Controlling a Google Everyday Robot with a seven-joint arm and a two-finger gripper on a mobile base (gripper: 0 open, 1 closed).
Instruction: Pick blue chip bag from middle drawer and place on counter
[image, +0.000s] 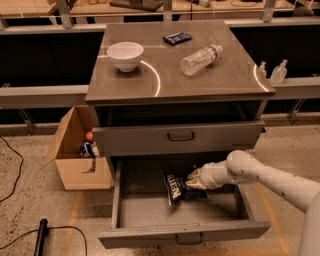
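Note:
The blue chip bag (174, 187), dark navy with white lettering, lies in the middle of the open middle drawer (182, 234), tilted up on its right side. My gripper (192, 178) reaches into the drawer from the right on a white arm and is closed on the bag's upper right corner. The counter (225, 77), a glossy grey-brown top with a thin white arc, is above the drawers.
On the counter stand a white bowl (125, 54), a clear water bottle (199, 60) on its side and a small flat navy packet (177, 37). The drawer above (180, 137) is partly open. A cardboard box (75, 152) stands on the floor at the left. A black cable (42, 236) lies at the lower left.

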